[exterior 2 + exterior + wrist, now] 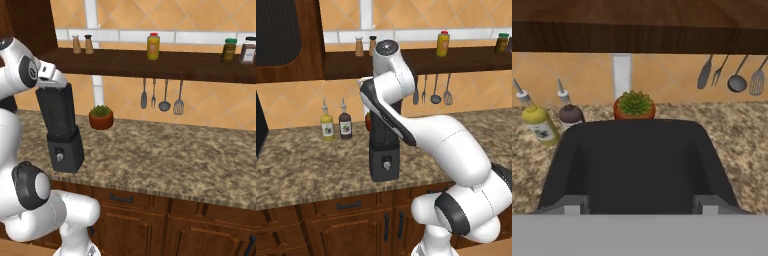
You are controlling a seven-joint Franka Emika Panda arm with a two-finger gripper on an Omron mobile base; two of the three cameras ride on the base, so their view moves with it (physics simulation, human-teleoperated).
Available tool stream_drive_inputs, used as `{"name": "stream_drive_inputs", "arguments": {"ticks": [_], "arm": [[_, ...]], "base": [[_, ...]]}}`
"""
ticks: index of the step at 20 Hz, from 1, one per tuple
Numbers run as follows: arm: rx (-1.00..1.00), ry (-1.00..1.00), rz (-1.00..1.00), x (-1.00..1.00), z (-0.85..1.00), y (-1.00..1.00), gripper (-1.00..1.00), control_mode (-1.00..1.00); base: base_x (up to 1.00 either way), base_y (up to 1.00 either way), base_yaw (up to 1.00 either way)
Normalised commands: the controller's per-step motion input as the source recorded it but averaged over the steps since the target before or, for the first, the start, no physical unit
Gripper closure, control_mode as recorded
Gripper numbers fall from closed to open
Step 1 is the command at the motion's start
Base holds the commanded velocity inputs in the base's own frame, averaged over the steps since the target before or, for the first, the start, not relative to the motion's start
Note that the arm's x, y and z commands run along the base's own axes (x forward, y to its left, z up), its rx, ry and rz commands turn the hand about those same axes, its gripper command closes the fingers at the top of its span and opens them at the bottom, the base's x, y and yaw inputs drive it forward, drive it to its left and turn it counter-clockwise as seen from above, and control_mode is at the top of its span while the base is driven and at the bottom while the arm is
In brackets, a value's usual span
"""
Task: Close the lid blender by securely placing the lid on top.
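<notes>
The blender (60,120) stands on the granite counter, a smoky-black jar on a dark grey base (385,162) with a round knob. In the left base view my arm covers most of the jar. The lid (637,165) is a black slab with rounded corners; it lies flat across the jar's top, directly under my hand. My gripper (640,205) hovers just over the lid's near edge, tilted toward the back wall. Its two fingertips (572,204) stand wide apart on either side, so it is open and I see nothing clamped between them.
Two sauce bottles (327,125) (345,124) stand left of the blender by the wall. A small potted plant (101,117) sits behind it. Utensils (162,97) hang under a wooden shelf (150,62) that runs close above my hand. Counter stretches to the right.
</notes>
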Motion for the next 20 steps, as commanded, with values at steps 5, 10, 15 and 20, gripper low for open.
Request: {"name": "stream_drive_inputs", "arguments": {"ticks": [5,10,15,20], "arm": [[0.00,-0.08,0.00,-0.14,0.00,-0.01,-1.00,-1.00],[0.00,-0.06,0.01,-0.31,-0.02,-0.09,-1.00,-1.00],[0.00,-0.09,0.01,-0.31,-0.01,-0.08,-1.00,-1.00],[0.00,-0.14,0.01,-0.35,0.00,-0.09,-1.00,-1.00]], "base": [[0.00,0.00,0.00],[0.00,0.00,0.00],[0.00,0.00,0.00],[0.00,0.00,0.00]]}}
